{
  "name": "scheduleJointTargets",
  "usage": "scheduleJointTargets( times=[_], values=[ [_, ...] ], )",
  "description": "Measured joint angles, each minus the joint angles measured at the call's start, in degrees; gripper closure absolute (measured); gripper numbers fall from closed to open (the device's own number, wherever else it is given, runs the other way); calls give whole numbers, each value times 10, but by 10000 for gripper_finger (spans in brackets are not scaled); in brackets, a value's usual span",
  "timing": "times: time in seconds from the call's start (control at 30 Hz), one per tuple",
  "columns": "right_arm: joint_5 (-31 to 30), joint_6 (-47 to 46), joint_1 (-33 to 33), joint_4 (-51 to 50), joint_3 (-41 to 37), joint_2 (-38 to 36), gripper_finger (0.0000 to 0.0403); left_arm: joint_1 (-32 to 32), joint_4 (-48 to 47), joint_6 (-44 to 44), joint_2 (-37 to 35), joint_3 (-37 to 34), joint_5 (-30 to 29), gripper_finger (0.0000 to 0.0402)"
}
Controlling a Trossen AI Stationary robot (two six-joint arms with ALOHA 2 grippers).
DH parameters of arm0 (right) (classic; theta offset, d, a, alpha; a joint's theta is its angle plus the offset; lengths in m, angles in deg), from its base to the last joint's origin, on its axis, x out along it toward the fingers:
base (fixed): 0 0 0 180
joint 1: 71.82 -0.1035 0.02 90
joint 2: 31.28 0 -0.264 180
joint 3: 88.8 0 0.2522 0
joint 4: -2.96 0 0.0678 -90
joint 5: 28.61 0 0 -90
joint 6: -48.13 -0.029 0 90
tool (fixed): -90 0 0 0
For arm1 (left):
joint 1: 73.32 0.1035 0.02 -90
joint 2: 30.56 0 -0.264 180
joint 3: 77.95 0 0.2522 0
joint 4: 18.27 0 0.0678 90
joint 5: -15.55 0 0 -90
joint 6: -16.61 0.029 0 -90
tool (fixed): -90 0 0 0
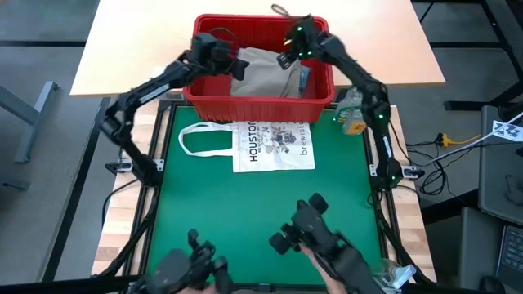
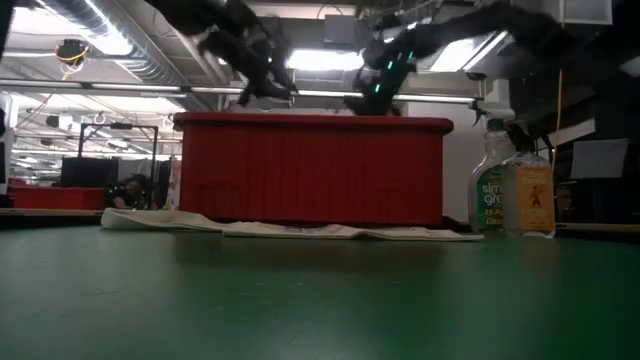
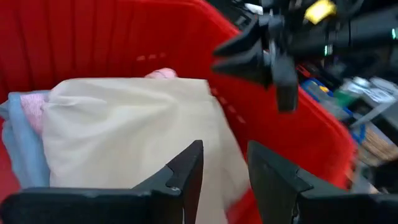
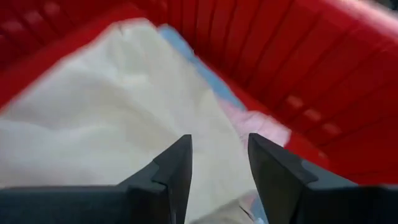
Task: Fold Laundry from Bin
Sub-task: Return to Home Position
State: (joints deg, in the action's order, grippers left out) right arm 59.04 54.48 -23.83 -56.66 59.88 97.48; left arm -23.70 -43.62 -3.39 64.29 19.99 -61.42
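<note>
The red bin (image 1: 261, 90) stands at the table's far edge and holds the laundry. A khaki-grey garment (image 1: 265, 69) lies on top. Light blue cloth (image 3: 18, 130) and pale pink cloth (image 3: 160, 73) show under it at the bin's walls. My left gripper (image 3: 224, 168) is open, reaching into the bin from the left over the khaki garment (image 3: 124, 130). My right gripper (image 4: 219, 162) is open, reaching in from the right over the same garment (image 4: 112, 118). In the high view the two grippers (image 1: 239, 64) (image 1: 288, 59) face each other across the garment.
A flat white tote bag printed "HOUSTON" (image 1: 274, 145) lies on the green mat (image 1: 261, 204) just in front of the bin. Two bottles (image 2: 492, 195) (image 2: 533, 200) stand right of the bin. Dark equipment (image 1: 319, 237) sits at the near edge.
</note>
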Motion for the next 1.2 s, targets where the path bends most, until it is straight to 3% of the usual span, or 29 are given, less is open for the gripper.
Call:
scheduleJointTargets(
  times=[0.27,0.53,0.73,0.87,1.03,1.2],
  values=[
    [10,10,-19,-56,0,-145,264,-33,-138,146,-159,0,0,306],
    [20,48,-72,-114,1,-292,392,-111,-220,176,-325,0,-12,393],
    [27,48,-132,-172,1,-385,368,-186,-305,191,-433,0,-16,388],
    [43,47,-168,-267,1,-434,372,-245,-337,192,-482,-7,-8,387],
    [50,16,-211,-375,0,-469,388,-305,-319,204,-543,-78,3,387],
    [50,-22,-252,-436,-26,-515,398,-344,-256,192,-617,-202,7,386]
  ],
)
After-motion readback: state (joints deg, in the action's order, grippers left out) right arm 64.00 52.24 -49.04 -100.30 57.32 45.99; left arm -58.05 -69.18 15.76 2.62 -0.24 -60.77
